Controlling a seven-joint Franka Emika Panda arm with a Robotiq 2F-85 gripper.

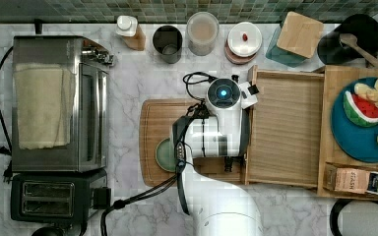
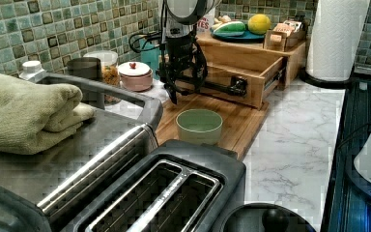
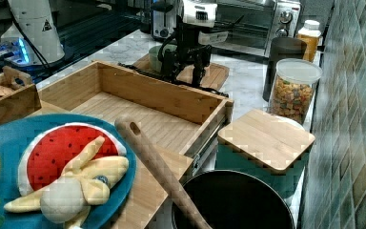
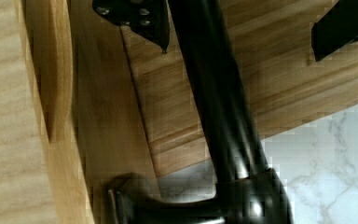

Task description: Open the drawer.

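The light-wood drawer (image 1: 285, 132) stands pulled far out from under the wooden shelf (image 1: 332, 73), and its plain inside (image 3: 143, 107) holds nothing. The long black bar handle (image 2: 217, 86) runs along the drawer's front. My gripper (image 4: 240, 51) is open and straddles the handle (image 4: 219, 107): one finger (image 4: 140, 18) is close beside the bar, the other finger (image 4: 340, 28) stands well off it. In the left view the gripper (image 2: 183, 92) points down at the drawer front, above the cutting board. The arm (image 1: 221, 123) covers the handle in the top view.
A cutting board (image 1: 157, 118) lies in front of the drawer with a green bowl (image 2: 199, 125) on it. A toaster oven (image 1: 59, 103) and a toaster (image 1: 44, 196) stand at the top view's left. Jars (image 1: 202, 32) and a teal box (image 1: 295, 37) line the tiled wall.
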